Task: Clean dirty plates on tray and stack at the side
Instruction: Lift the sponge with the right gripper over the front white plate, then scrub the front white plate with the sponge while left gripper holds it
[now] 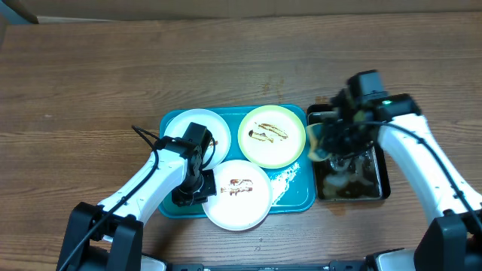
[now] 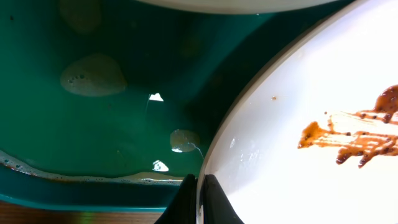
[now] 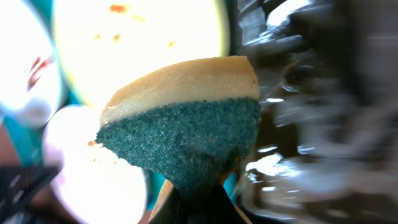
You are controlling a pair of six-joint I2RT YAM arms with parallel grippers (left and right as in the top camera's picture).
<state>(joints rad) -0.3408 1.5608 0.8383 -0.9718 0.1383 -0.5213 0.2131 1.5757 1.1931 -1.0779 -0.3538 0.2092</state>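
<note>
grip first: left pincer (image 2: 199, 190), clenched on the left rim of the sauce-smeared round white plate (image 2: 298, 93) in the wet teal-blue rectangular plastic tray (image 2: 93, 143), should brace it firmly. right pincer (image 3: 196, 202) grasps a yellow-and-green sponge (image 3: 186, 124) by the black rectangular pan of water (image 1: 380, 192); the pale yellow-green round plate (image 1: 271, 135) likely crowds its way over.
</note>
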